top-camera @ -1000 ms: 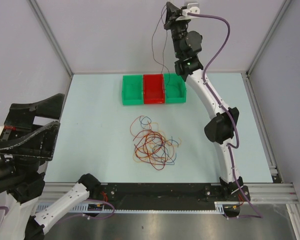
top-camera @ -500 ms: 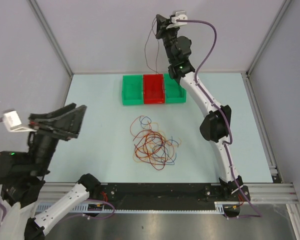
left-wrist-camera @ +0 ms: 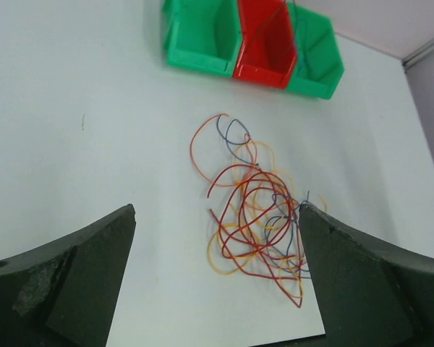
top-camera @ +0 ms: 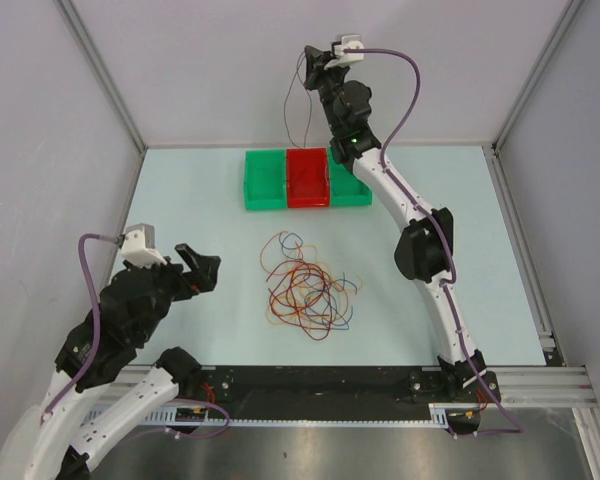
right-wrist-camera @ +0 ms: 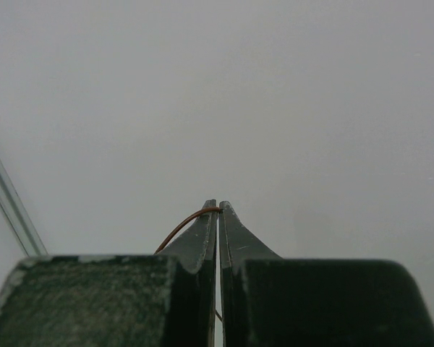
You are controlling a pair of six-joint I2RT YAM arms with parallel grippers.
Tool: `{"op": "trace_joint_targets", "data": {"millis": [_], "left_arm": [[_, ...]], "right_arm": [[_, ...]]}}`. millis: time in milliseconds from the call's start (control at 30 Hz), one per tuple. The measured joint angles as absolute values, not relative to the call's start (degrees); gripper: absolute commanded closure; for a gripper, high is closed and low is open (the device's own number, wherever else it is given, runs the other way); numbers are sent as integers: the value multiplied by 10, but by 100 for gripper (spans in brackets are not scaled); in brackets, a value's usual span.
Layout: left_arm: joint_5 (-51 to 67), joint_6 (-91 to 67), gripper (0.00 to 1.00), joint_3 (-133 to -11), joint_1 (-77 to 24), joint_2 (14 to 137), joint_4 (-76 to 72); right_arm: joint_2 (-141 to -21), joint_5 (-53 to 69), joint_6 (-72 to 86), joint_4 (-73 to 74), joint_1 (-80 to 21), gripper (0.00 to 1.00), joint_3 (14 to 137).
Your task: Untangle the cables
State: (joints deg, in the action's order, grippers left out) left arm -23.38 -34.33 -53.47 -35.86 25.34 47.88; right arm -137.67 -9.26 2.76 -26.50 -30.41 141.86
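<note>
Obs: right fingers [right-wrist-camera: 218, 211] pinch one brown cable [right-wrist-camera: 179, 223] high above the red bin [top-camera: 307, 180], strand hanging down toward it. The other cables [top-camera: 305, 290] lie tangled on the table [top-camera: 200, 200] nearside of that bin. The left fingers [top-camera: 198, 262], spread wide, hover nearside-left of it, the closer arm.

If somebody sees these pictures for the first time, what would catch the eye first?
First the bright tangle of cables, red, orange, yellow and blue loops heaped in the middle of the pale table. Next the right gripper, raised high at the far side and shut on one thin brown cable that hangs down toward the row of green and red bins. The left gripper hovers open to the left of the tangle.
</note>
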Motion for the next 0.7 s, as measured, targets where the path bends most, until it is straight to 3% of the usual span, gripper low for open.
{"op": "trace_joint_targets", "data": {"millis": [433, 700], "left_arm": [[-260, -331, 2, -481, -359, 204, 490], [-268, -329, 4, -480, -347, 207, 487]], "right_arm": [[-1380, -102, 28, -280, -304, 100, 1324], [-1371, -119, 30, -309, -304, 100, 1189]]}}
